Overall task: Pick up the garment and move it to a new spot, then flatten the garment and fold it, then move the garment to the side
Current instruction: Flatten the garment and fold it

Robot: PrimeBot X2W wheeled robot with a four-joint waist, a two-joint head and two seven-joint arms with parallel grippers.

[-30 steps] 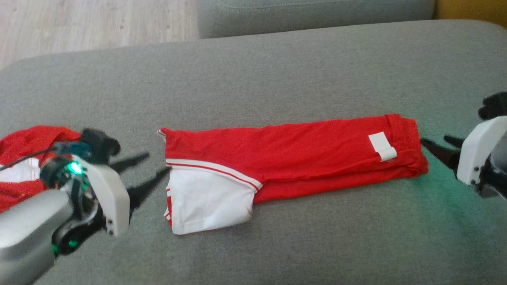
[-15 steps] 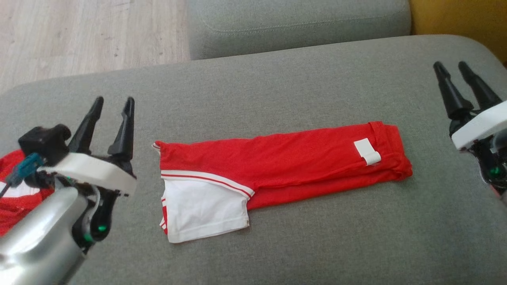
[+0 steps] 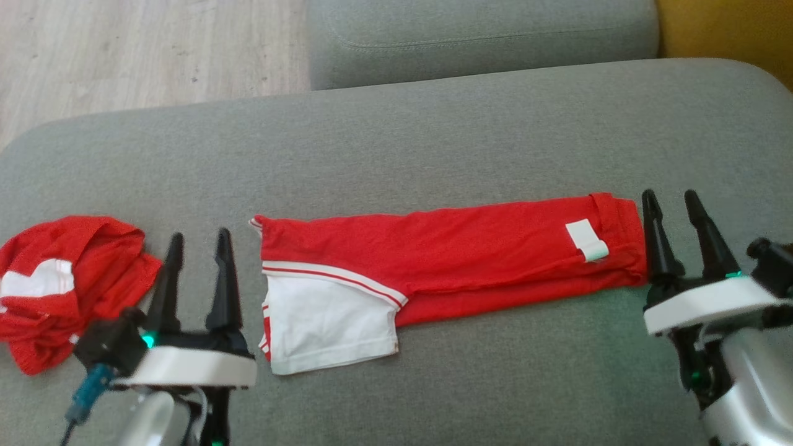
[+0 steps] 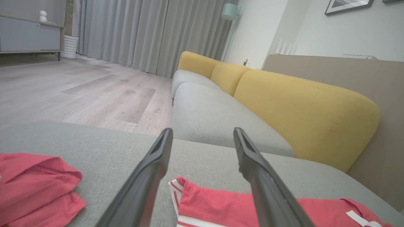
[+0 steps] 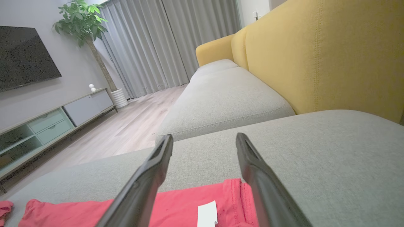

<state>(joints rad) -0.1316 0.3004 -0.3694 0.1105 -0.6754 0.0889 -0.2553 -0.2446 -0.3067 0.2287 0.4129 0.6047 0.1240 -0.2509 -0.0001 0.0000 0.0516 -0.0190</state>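
The red garment (image 3: 458, 254) lies folded into a long strip across the grey cushion (image 3: 396, 142), with a white sleeve part (image 3: 322, 325) at its left end and a white tag (image 3: 585, 240) near its right end. It shows too in the left wrist view (image 4: 240, 205) and the right wrist view (image 5: 176, 209). My left gripper (image 3: 198, 238) stands open just left of the strip, nothing between its fingers. My right gripper (image 3: 669, 199) stands open at the strip's right end, also empty, apart from the cloth.
A second crumpled red and white garment (image 3: 62, 285) lies at the cushion's left edge, behind my left arm. Another grey cushion (image 3: 483, 31) adjoins at the back, wood floor (image 3: 142, 49) lies beyond at the left, and a yellow backrest (image 5: 331, 53) rises on the right.
Both grippers have come up and back toward the near side, fingers now pointing away along the cushion beside the strip's two ends. The garment lies as before; the camera shifted slightly.
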